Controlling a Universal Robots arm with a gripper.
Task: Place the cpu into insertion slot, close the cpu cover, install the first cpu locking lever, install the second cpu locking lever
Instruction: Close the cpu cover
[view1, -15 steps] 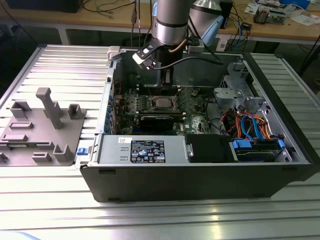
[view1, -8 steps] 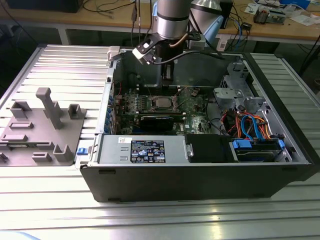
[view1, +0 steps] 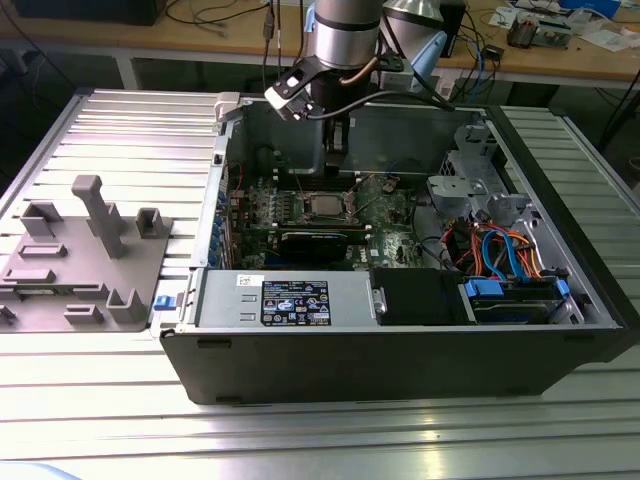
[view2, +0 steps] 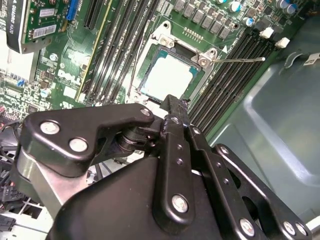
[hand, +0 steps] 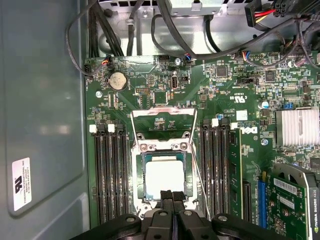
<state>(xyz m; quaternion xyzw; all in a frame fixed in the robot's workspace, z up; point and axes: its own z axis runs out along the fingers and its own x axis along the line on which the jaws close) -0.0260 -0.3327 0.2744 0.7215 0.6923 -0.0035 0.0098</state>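
We find the black two-fingered claw (hand: 173, 194) drawn narrow, its fingertips pressed together with nothing between them. It hangs low inside the open grey computer case (view1: 560, 330), just above the green motherboard (hand: 150, 85).

The small flat square cpu with the silver metal top (hand: 164, 177) is not in the claw. It already lies flat in the square silver-rimmed insertion slot (hand: 141, 172), directly ahead of the fingertips and close under them. In the second wrist view the claw (view2: 172, 102) has its tip at the near edge of the cpu (view2: 167, 77); we cannot tell whether it touches.

The relation that matters is the line from claw to cover. The thin silver hinged cpu cover with its square window (hand: 162, 116) is thrown open and sits beyond the slot, on the side away from the claw. The cpu lies between the two. The cover's hinge edge runs across the claw's line of reach, and its free edge points farther away.

A thin steel locking lever (hand: 196, 175) runs along one flank of the slot, unlatched by our judgement, roughly parallel to the fingers.
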